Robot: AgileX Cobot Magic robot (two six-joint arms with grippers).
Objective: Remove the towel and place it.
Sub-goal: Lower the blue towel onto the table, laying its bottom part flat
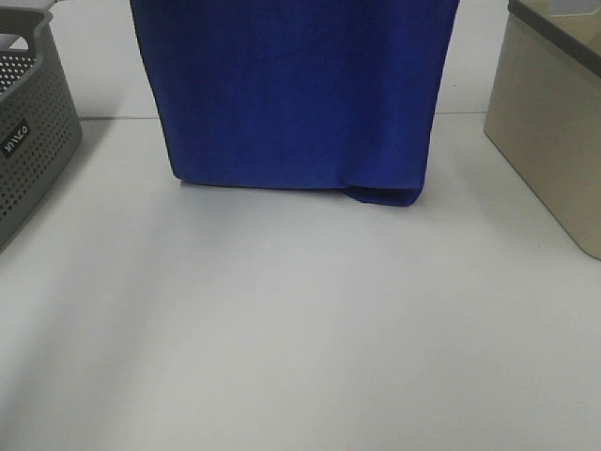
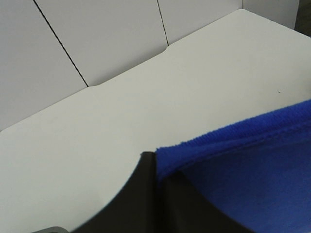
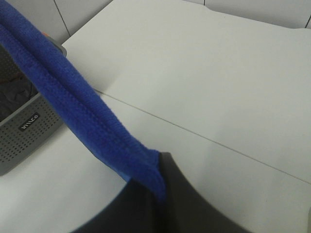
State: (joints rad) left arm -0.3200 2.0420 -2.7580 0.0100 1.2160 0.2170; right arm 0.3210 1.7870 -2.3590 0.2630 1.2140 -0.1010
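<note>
Above the table [image 1: 300, 329] at twelve o'clock: holding up the towel [image 1: 296, 94] by its top edge, pinched fast in left gripper [image 2: 154, 159] and right gripper [image 3: 162, 167].

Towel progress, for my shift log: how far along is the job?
Done: the towel is out of the grey basket, hanging spread over the table. In hand: the left hand and right hand each pinch a top corner, both shut. Left: lay it down and release; it is not yet placed.
</note>
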